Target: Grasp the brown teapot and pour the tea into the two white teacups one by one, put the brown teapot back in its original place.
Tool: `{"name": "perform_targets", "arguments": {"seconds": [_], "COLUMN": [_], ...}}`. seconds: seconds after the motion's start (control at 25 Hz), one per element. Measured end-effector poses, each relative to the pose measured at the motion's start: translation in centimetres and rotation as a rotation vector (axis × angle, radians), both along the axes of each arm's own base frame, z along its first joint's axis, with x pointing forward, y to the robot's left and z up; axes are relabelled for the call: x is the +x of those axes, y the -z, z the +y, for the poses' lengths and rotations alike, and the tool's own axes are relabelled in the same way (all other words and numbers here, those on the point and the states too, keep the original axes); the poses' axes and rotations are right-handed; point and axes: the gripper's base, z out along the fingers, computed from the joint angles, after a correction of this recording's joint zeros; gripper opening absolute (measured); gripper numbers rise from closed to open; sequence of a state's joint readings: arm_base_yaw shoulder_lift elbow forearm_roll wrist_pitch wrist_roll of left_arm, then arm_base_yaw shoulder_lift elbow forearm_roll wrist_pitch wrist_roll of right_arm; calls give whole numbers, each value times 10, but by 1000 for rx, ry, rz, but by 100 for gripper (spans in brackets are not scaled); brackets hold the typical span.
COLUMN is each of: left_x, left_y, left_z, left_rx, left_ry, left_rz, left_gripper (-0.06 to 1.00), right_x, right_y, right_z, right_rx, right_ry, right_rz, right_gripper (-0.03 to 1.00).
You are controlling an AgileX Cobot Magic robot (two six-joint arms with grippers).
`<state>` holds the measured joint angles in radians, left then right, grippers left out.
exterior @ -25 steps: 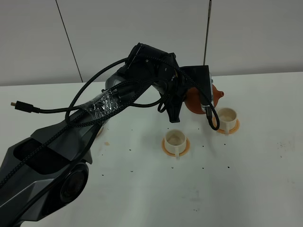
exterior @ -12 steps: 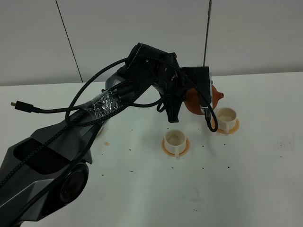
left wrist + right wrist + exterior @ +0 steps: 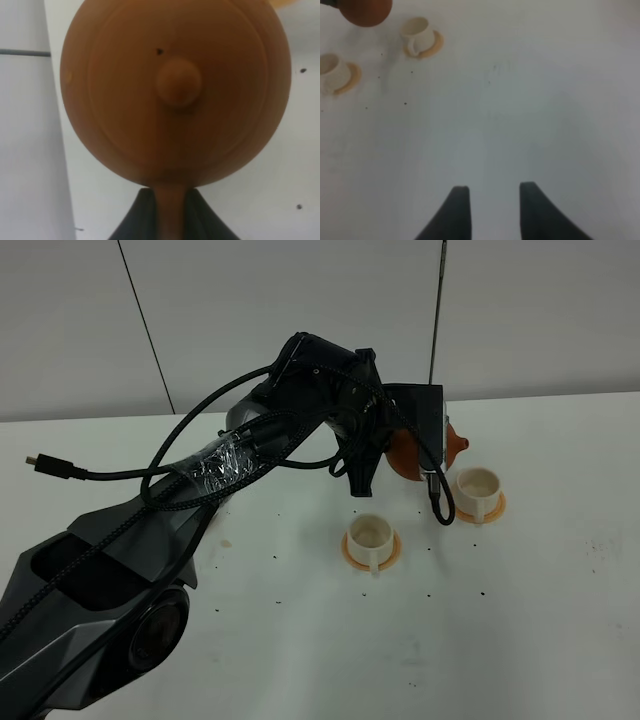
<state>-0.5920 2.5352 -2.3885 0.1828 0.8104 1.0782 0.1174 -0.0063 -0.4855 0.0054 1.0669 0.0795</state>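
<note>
Drifting left from far-right teacup (image 3: pixel 478 486): brown teapot (image 3: pixel 125 100), handle (image 3: pixel 170 200) pinched in left gripper (image 3: pixel 170 222); nearer teacup (image 3: pixel 371 534) probably next. Right gripper (image 3: pixel 490 192) spread.

Left arm (image 3: pixel 110 580): glossy black faceted shell, round joint cap (image 3: pixel 155 632). Black braided cables (image 3: pixel 200 405) bundled along top, bound with clear film (image 3: pixel 222 462); loose plug end (image 3: pixel 38 461). Square black wrist plate (image 3: pixel 420 415). Right gripper (image 3: pixel 494 186): two dark tapered fingers.
</note>
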Motion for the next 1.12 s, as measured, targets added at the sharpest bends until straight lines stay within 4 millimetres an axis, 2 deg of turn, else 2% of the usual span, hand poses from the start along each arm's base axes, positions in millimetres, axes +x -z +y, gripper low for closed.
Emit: {"name": "perform_targets", "arguments": {"seconds": [0.76, 1.12], "left_x": [1, -4], "left_y": [-1, -2], "left_z": [-1, -11], "left_rx": [48, 42], "left_ry": [80, 116], "left_rz": [-34, -60], "left_gripper": [17, 17], "right_x": [0, 0], "right_y": [0, 0], "right_z": [0, 0], "right_rx": [1, 0], "right_ry": [1, 0], "right_rz": [0, 0], "right_gripper": [24, 24]}}
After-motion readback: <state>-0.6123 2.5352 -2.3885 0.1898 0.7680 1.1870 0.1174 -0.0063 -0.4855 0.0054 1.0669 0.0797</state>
